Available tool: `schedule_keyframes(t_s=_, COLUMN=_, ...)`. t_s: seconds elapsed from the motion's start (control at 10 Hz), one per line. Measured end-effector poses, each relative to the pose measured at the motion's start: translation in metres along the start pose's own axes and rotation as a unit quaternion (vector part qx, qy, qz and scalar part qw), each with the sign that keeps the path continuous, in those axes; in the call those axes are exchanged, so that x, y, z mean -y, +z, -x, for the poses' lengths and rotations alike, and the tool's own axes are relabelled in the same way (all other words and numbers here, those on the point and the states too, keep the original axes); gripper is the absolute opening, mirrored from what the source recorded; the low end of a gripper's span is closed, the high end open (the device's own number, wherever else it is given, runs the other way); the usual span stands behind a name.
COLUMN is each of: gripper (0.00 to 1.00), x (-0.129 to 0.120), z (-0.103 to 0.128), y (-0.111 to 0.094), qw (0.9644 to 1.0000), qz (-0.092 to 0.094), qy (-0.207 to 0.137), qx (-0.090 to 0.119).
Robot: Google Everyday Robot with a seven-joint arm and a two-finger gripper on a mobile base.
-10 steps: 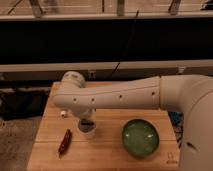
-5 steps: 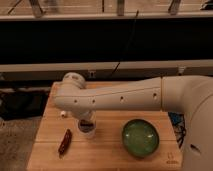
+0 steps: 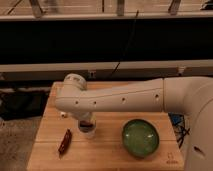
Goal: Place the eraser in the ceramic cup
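The ceramic cup (image 3: 88, 132) is small, pale and round, and stands upright on the wooden table (image 3: 110, 155), left of centre. My gripper (image 3: 86, 123) hangs down from the white arm's wrist (image 3: 75, 100), directly over the cup's mouth and mostly hidden by the arm. A dark, reddish shape shows at the cup's rim under the gripper. I cannot tell whether it is the eraser or part of the gripper. No eraser shows elsewhere on the table.
A long reddish-brown pen-like object (image 3: 65, 141) lies to the left of the cup. A wide green bowl (image 3: 141, 138) stands to its right. A small pale thing (image 3: 62, 115) lies behind the arm near the table's left edge. Pale rails run behind the table.
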Motion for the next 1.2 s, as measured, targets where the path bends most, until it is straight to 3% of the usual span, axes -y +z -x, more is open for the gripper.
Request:
schedule_keyframes(t_s=0.2, gripper=0.34, x=-0.0008, z=0.0011, y=0.0003, qw=1.0000, qz=-0.003, qy=-0.001, qx=0.000)
schedule_keyframes(t_s=0.6, gripper=0.34, x=-0.0021, z=0.0037, y=0.0012, qw=0.9999, qz=-0.012, qy=-0.003, qx=0.001)
schedule_keyframes(t_s=0.9, gripper=0.50, x=-0.0029, z=0.0057, y=0.0014, qw=0.9999, qz=-0.016, qy=-0.004, qx=0.003)
schedule_keyframes(t_s=1.2, gripper=0.49, x=-0.0034, z=0.0077, y=0.0016, qw=0.9997, qz=-0.022, qy=-0.005, qx=0.005)
